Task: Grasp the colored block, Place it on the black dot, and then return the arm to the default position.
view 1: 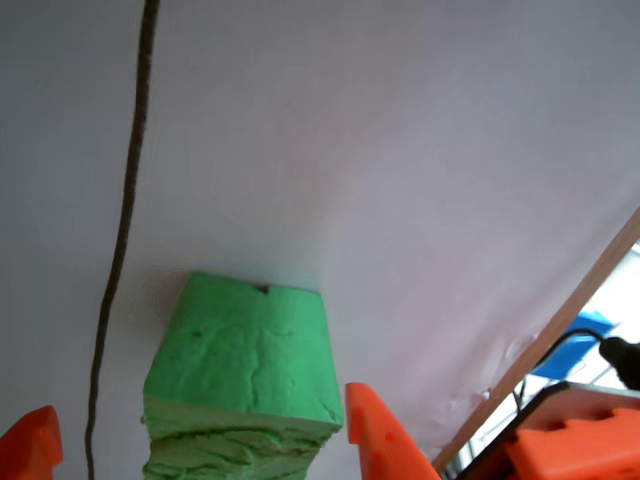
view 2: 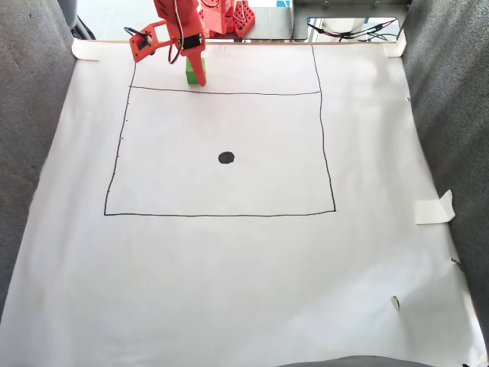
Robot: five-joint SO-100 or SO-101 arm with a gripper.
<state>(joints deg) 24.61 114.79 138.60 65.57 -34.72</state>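
White paper (view 2: 229, 267): colored block (view 1: 245, 380) between gripper (view 1: 200, 440) tips.

Your fixed view is bright and evenly lit, with daylight glare washing the white paper (view 2: 244, 267) toward 12 o'clock. Shadows are faint. Your other view is softer: the green block (view 1: 245, 375) casts a dim shadow toward 10 o'clock, and its nearest edges blur.
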